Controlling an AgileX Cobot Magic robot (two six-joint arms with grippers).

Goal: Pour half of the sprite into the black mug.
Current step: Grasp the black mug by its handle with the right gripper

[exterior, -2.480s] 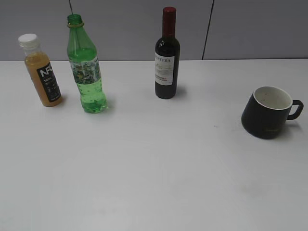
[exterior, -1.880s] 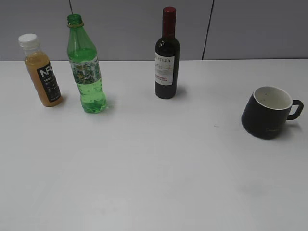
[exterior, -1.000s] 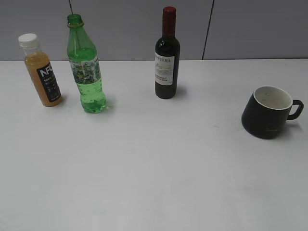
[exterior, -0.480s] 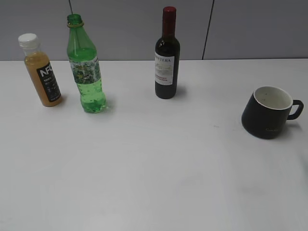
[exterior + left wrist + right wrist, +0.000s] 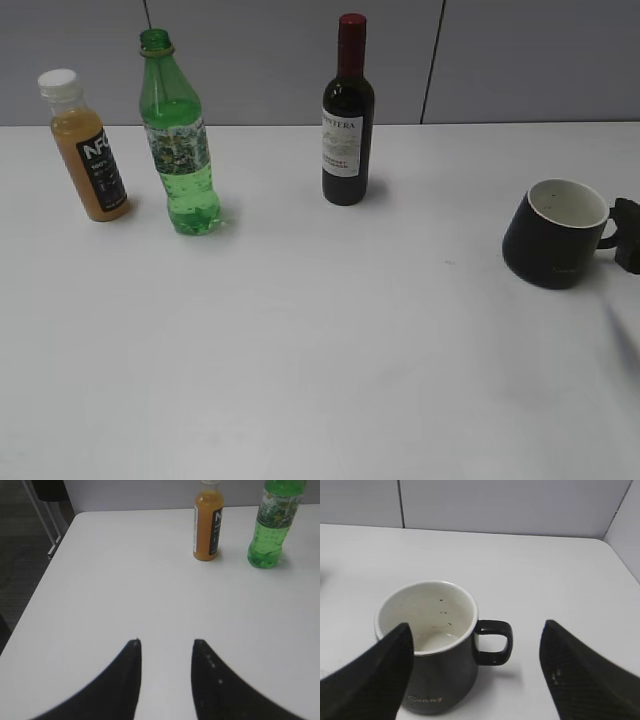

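Right now, sprite bottle [image 5: 181, 140] standing straight up at the far left of the table [image 5: 320, 350], just beside the orange juice bottle [image 5: 86, 147], with the black mug [image 5: 556, 234] far off on the right, near that edge. Left gripper [image 5: 165, 645] part open and empty, nearer the sprite, which sits ahead and to its right [image 5: 272, 525] with bare table between. Right gripper [image 5: 475, 635] spread wide short of the mug [image 5: 430, 645], on its handle side, not touching it; wine bottle [image 5: 347, 112] well clear at the back.
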